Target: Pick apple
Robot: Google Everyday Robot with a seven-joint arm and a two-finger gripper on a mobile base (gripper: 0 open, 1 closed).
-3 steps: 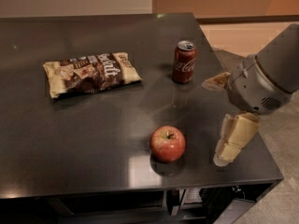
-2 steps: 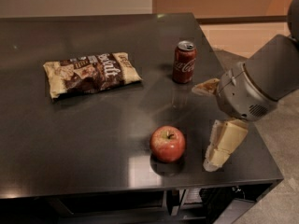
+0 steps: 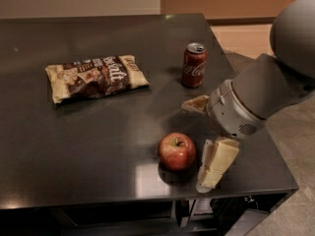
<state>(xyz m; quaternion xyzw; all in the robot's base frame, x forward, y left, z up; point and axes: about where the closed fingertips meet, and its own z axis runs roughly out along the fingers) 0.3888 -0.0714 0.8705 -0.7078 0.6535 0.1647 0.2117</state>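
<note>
Grey arm (image 3: 261,95) reached in from the right, gripper (image 3: 205,134) held low just right of the red apple (image 3: 176,151), fingers spread wide, apple seated near the black table's (image 3: 74,146) near edge

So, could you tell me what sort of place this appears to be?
Probably an office kitchenette or test room: a dark countertop holds a snack bag, a soda can and the apple. The pincer hangs open beside the apple.
</note>
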